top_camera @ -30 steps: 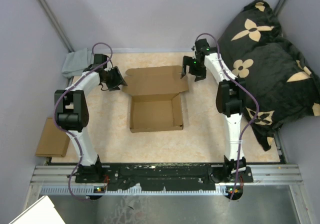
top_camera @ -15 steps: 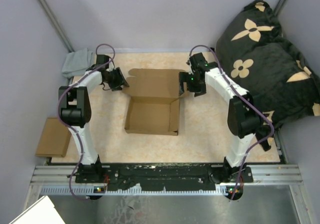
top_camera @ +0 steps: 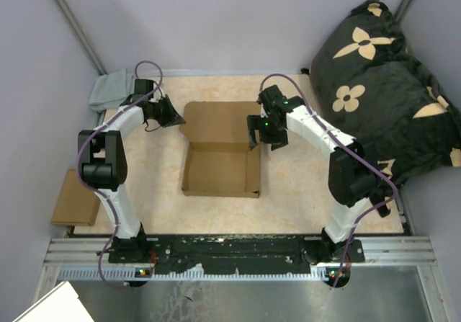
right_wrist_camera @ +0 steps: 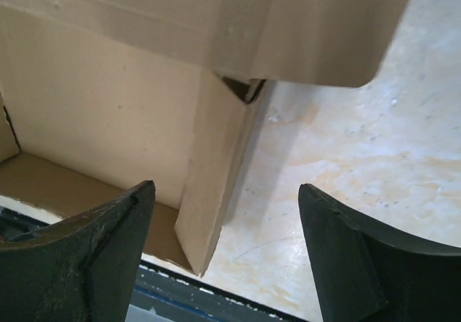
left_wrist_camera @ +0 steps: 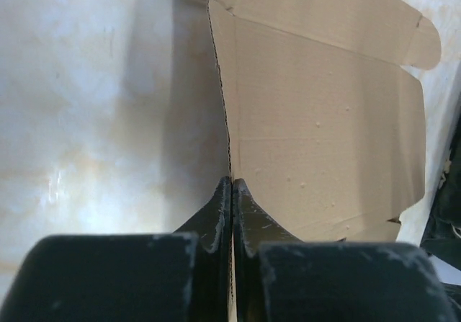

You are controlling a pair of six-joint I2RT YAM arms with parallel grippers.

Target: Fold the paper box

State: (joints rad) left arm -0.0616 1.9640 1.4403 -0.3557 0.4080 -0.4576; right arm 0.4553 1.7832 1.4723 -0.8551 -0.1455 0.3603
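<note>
Cardboard, plain brown: the paper box [top_camera: 220, 169] sits on the bench [top_camera: 295, 185] between the two claws, open side up. Its long axis runs away from the arm bases, with the walled tray at the near end and the lid panel stretching to the far end. Left claw [top_camera: 175, 114] is at the lid panel's left edge. In its wrist view the fingers [left_wrist_camera: 216, 214] are pressed together on that edge, and the panel [left_wrist_camera: 324, 120] spreads out to the right of the claw [left_wrist_camera: 232, 189]. Right claw [top_camera: 253, 133] stands wide apart at the box's right side. In its wrist view the claw [right_wrist_camera: 227, 243] straddles the tray's upright right wall without touching it, with a rounded flap overhead. Bench top is pale, mottled cream [right_wrist_camera: 360, 156]. Grey walls [top_camera: 216, 19] close in the bench. Grey folded cloth [top_camera: 108, 89] lies left of the left claw, and a large flat cardboard piece [top_camera: 75, 197] lies at the bench's near-left edge. Black cushion [top_camera: 382, 84] with beige flowers is heaped right of the right claw. Left arm [top_camera: 115, 163] rises from its base, elbow out to the left, forearm reaching far and inward. Right arm [top_camera: 338, 163] bends at the right, forearm angled far and left to the box.
</note>
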